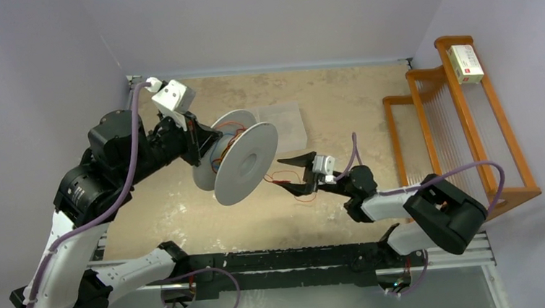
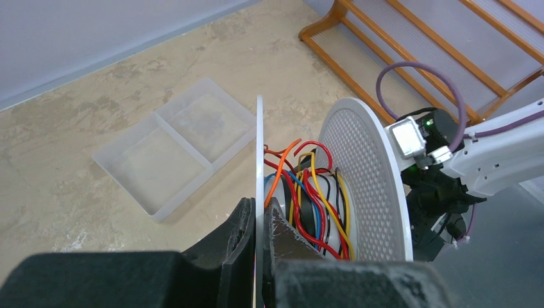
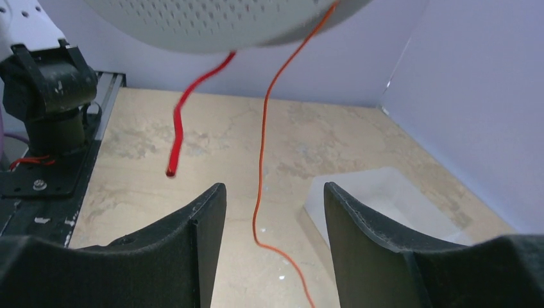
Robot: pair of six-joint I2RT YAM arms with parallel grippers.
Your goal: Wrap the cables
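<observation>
1. While the left arm reaches forward with its wrist raised, left claw [image 2: 259, 206] is pressed together on one disc rim of the spool [image 1: 245, 163], discs upright.
2. Cables [image 2: 308, 199] sit wound on the spool core; one orange strand [image 3: 262, 147] dangles below.
3. Right arm stretches low toward the spool; right claw [image 3: 274, 190] spread, strand hanging in the gap.

The spool [image 1: 237, 156] hangs above the table [image 1: 352, 97], left of centre, one disc's edge pinched in the left gripper [image 2: 258, 221]. The cables [image 2: 308, 192] lie between its discs; one trails down between the spread fingers of the right gripper [image 3: 272, 212], right of the spool. A tray [image 1: 286, 124] lies behind the spool. A rack [image 1: 454, 40] stands far right, a box [image 1: 465, 63] on top.
</observation>
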